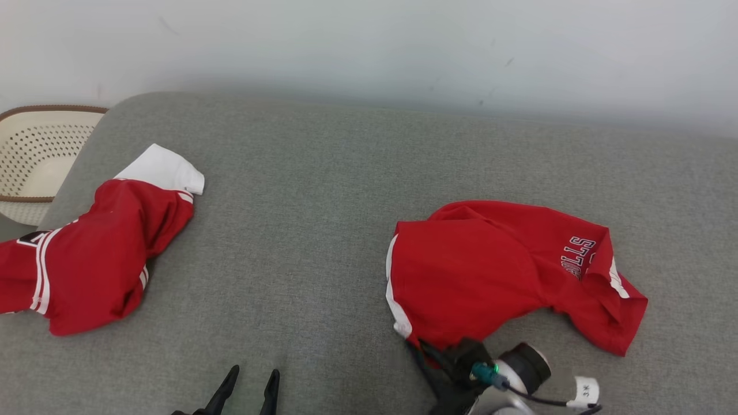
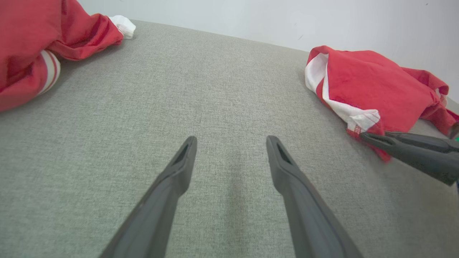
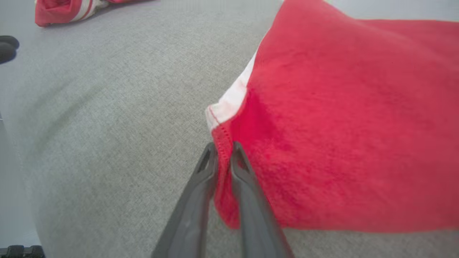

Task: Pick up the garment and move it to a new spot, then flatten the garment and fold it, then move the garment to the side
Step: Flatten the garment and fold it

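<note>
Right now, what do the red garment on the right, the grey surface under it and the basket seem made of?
Red garment: soft matte knit, probably cotton jersey; stitched hem, limp folds. Grey surface: woven upholstery cloth, visible weave. Basket: looks like cream moulded plastic, perforated, brown rim.

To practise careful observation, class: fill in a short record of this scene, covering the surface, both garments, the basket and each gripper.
surface: grey woven upholstery
right garment: crumpled red jersey, white trim, lettered
left garment: second crumpled red-and-white jersey
basket: cream perforated plastic, brown rim, far left
left gripper: open, over bare fabric
right gripper: shut on right garment's hem corner
</note>
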You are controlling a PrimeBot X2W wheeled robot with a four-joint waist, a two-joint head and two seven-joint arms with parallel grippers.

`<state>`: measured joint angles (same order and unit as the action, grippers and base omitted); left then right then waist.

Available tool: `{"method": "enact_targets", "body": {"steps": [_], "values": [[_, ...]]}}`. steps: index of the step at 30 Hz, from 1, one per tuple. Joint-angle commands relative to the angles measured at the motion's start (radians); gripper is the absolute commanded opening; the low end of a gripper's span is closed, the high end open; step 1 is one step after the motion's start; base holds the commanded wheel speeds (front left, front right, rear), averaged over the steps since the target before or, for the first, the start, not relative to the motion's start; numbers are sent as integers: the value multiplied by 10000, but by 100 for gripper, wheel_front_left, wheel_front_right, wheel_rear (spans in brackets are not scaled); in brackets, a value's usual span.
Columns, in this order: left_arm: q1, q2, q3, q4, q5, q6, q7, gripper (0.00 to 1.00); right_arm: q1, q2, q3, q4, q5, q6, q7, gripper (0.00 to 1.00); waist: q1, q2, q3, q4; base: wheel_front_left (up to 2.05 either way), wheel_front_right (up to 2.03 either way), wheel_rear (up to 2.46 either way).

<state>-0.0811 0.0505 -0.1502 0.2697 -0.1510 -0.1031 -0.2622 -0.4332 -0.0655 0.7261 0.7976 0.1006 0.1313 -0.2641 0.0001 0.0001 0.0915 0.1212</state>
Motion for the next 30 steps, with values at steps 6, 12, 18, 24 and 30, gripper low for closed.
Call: {"method": "enact_targets", "body": {"steps": [6, 12, 18, 24, 30], "values": [[197, 2, -11, -42, -210, 67, -40, 100, 426, -272, -1535, -1776, 271, -10, -3, 0, -1, -1, -98, -545, 0, 0, 0], [97, 2, -11, -103, -184, 100, -40, 100, 1016, -780, -3196, -2945, 312, -10, -3, 0, -1, -1, -139, -1084, 0, 0, 0], [-84, 4, -90, -74, -204, 72, -40, 100, 1511, -1137, -5089, -3187, 40, -11, -3, 0, -1, -1, -74, -1520, 0, 0, 0], [-231, 5, -221, -29, -138, 3, -42, 100, 1483, -1181, -6279, -2729, -372, -11, -3, 0, -1, -1, 1, -1543, 0, 0, 0], [-312, 2, -339, -1, -63, -52, -40, 100, 1144, -1263, -7310, -1907, -953, -11, -3, 99, -1, -1, 16, -1424, 0, 0, 0]]}}
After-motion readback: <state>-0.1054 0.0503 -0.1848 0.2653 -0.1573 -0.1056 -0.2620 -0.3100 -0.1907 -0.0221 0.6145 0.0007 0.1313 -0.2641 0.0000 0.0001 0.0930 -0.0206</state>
